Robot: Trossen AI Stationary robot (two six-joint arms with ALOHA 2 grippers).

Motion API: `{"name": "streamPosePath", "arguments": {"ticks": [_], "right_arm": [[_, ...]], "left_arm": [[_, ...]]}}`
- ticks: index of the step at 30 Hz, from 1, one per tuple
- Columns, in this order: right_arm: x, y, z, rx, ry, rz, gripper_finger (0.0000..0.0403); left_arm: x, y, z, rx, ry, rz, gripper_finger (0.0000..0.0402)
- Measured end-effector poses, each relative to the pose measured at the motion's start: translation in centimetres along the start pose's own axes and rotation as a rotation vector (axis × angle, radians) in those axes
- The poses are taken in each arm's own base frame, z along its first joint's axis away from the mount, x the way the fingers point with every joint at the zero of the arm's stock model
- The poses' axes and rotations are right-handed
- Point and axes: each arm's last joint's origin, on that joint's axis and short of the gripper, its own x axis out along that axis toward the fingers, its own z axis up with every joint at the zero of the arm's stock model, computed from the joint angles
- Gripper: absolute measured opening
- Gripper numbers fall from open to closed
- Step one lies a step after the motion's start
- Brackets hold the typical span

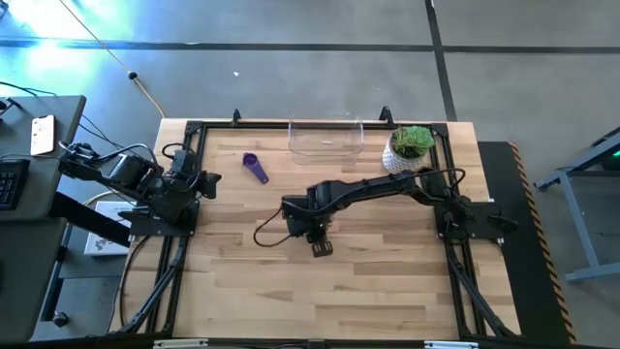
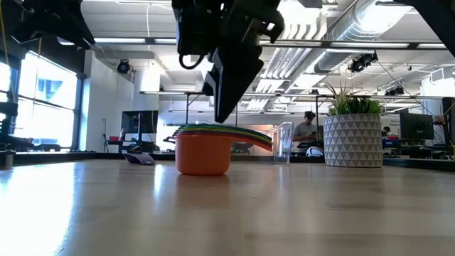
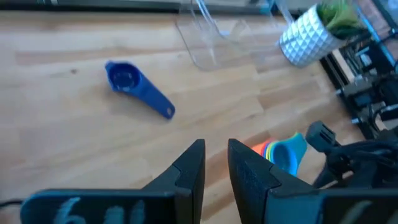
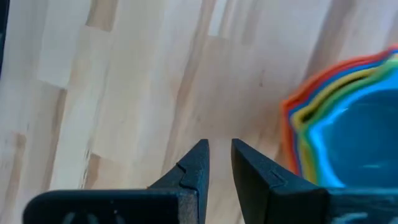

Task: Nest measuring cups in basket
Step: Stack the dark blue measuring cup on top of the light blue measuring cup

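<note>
Several measuring cups sit nested in a stack (image 2: 202,153) that rests on its base on the table's middle. The orange cup is outermost and the handles (image 2: 252,136) point right. The stack also shows in the right wrist view (image 4: 348,130) and the left wrist view (image 3: 283,152); my right arm hides it in the high view. My right gripper (image 1: 322,244) (image 4: 219,158) hangs slightly open just beside and above the stack, over bare wood. A purple cup (image 1: 255,167) (image 3: 134,87) lies alone at the far left. The clear basket (image 1: 326,139) stands at the far edge. My left gripper (image 1: 208,179) (image 3: 216,165) waits slightly open at the left edge.
A white patterned pot with a green plant (image 1: 410,148) (image 2: 353,139) stands right of the basket at the far right. Bare wooden table (image 1: 320,301) stretches along the near side. A black frame (image 1: 194,131) borders the table.
</note>
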Motion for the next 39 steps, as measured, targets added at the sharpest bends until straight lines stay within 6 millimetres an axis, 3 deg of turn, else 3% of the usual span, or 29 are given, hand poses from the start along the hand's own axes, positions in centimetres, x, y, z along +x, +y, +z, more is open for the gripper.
{"name": "streamPosePath", "arguments": {"ticks": [11,18,25,31,39], "right_arm": [[-4.4,-1.6,2.1,0.125,-0.153,-0.041,0.0059],[-8.2,-3.0,4.0,0.167,-0.345,-0.283,0.0059],[-12.1,-5.8,5.8,0.233,-0.646,-0.414,0.0059],[-15.2,-8.3,6.0,0.283,-0.816,-0.522,0.006],[-20.6,-10.2,5.0,0.253,-0.911,-0.751,0.006]], "left_arm": [[0.4,0.3,0.6,0.206,-0.035,0.057,0.006],[0.7,0.5,0.9,0.347,0.009,0.083,0.006],[1.1,0.8,1.4,0.335,0.054,0.115,0.006],[1.6,0.9,2.1,0.354,0.027,0.161,0.006],[3.5,-0.9,3.7,0.433,-0.006,0.079,0.006]]}}
